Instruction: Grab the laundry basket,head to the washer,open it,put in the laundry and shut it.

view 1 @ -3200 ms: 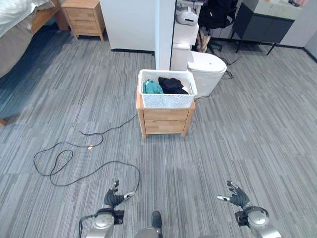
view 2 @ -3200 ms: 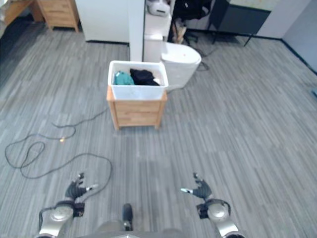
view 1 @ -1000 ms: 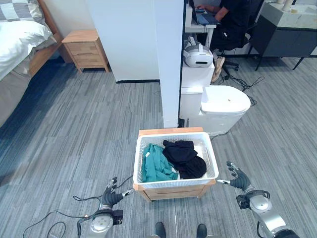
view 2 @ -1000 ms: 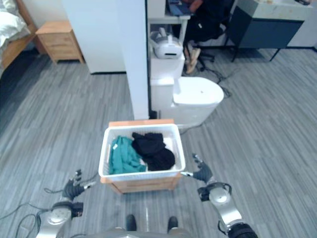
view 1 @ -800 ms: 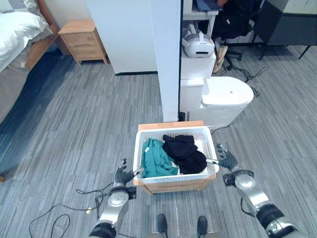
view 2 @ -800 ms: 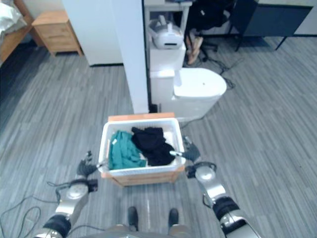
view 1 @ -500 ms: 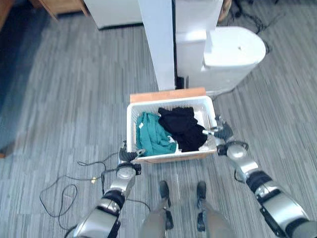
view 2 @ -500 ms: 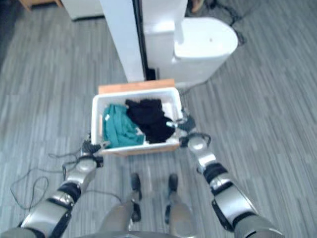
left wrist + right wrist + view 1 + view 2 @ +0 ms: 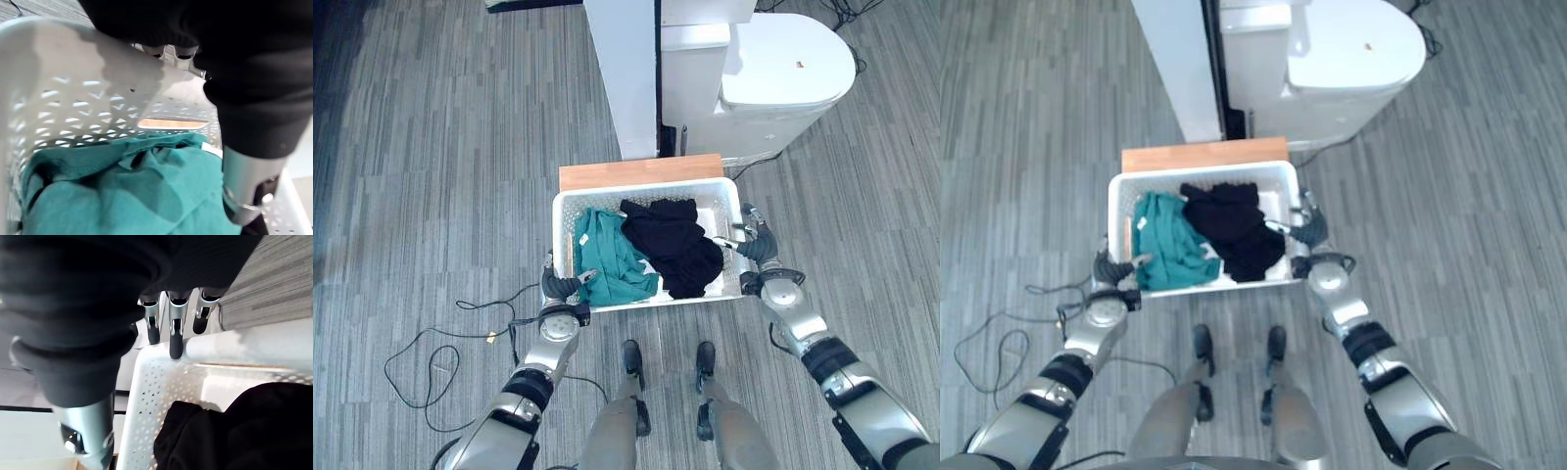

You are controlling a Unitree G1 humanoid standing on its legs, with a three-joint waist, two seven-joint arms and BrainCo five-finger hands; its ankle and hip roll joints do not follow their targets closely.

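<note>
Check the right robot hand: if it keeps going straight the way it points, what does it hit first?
Likely the laundry basket's right rim: the right robot hand sits right beside it, fingers over the edge. Contact unclear.

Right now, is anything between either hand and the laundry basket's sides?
Nothing visible. The left hand sits at the left rim of the white laundry basket, thumb over the teal garment; the right hand is at the right rim beside the black clothes.
</note>
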